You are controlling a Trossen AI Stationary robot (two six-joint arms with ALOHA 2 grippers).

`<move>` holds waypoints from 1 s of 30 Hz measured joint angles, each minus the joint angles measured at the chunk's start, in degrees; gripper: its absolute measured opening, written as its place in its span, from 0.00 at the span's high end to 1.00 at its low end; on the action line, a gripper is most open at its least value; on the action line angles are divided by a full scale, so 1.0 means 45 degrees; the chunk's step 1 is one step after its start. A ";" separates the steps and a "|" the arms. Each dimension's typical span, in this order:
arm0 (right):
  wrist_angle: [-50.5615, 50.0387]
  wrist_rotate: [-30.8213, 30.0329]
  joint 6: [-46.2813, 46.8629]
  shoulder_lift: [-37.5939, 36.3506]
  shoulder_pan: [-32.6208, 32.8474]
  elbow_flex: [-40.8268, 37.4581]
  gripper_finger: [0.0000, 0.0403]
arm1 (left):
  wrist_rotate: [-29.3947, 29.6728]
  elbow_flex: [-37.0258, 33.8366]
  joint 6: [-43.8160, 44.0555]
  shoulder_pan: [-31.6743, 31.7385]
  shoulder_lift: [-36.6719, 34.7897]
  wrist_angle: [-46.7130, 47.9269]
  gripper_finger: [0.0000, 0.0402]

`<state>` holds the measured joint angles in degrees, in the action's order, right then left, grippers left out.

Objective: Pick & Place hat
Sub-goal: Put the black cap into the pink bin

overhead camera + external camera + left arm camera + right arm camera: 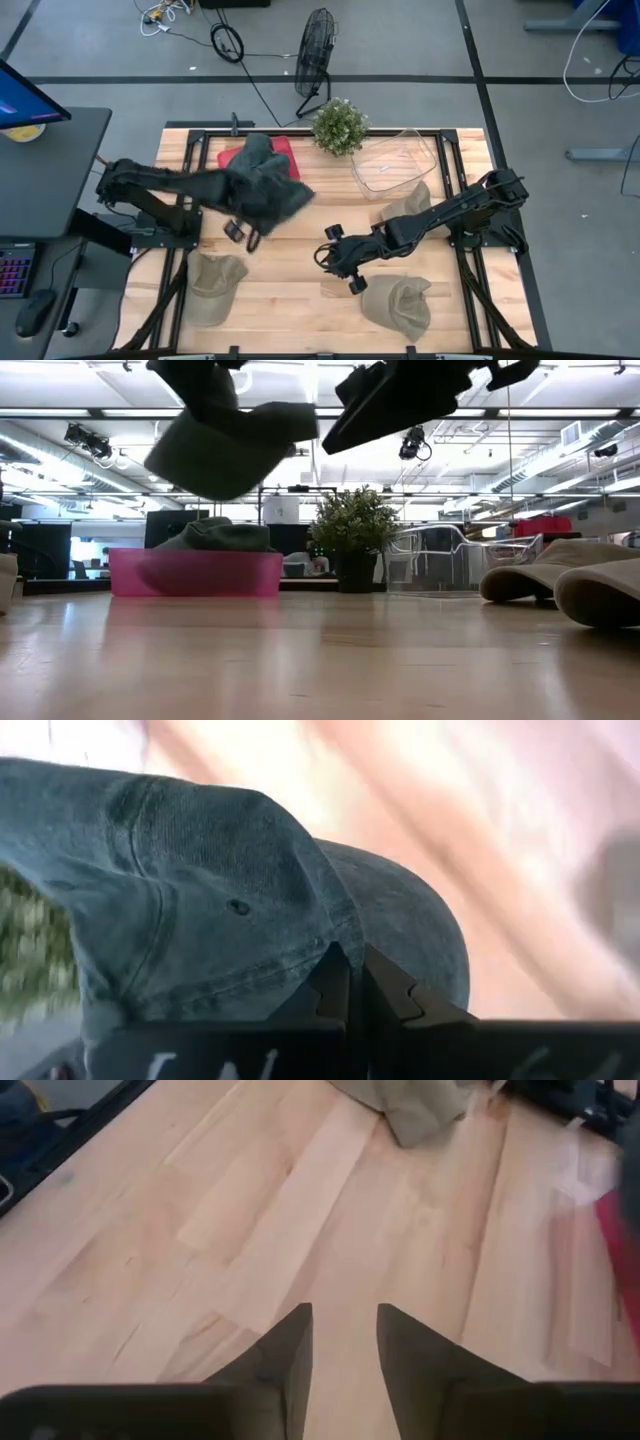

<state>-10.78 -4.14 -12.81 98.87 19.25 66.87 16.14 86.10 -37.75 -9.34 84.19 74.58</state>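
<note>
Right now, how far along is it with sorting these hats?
One dark hat already lies in the pink bin. The left end effector is shut on a second dark hat, held in the air near that bin. The right end effector is open and empty above the table. Three tan hats still lie outside the clear bin.

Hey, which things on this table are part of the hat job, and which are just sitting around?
Job: dark hat held in the left claw; pink bin; clear bin; three tan hats; right claw, open over bare wood.

Lying about: plant.
</note>
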 joint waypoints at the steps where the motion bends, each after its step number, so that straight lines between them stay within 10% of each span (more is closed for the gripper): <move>1: 0.0004 0.0010 -0.0032 0.0000 0.0004 0.0000 0.71 | 0.0005 0.0335 -0.0442 0.0367 -0.0054 0.0607 0.98; 13: -0.0108 0.0014 -0.0032 0.0000 -0.0011 0.0000 0.72 | -0.0582 0.0314 -0.5452 0.6288 -0.0740 0.0628 0.98; 19: -0.0117 0.0014 -0.0037 0.0000 -0.0015 0.0000 0.72 | -0.3053 -0.1804 -0.7817 0.8644 -0.0715 -0.1866 0.98; 30: -0.0122 0.0009 -0.0017 0.0000 -0.0304 0.0000 0.72 | -0.3558 -0.5926 -0.8766 1.0350 -0.0711 -0.4867 0.97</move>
<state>-11.33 -4.10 -12.88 98.87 17.88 66.87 0.13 59.43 -77.19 37.23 80.99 52.68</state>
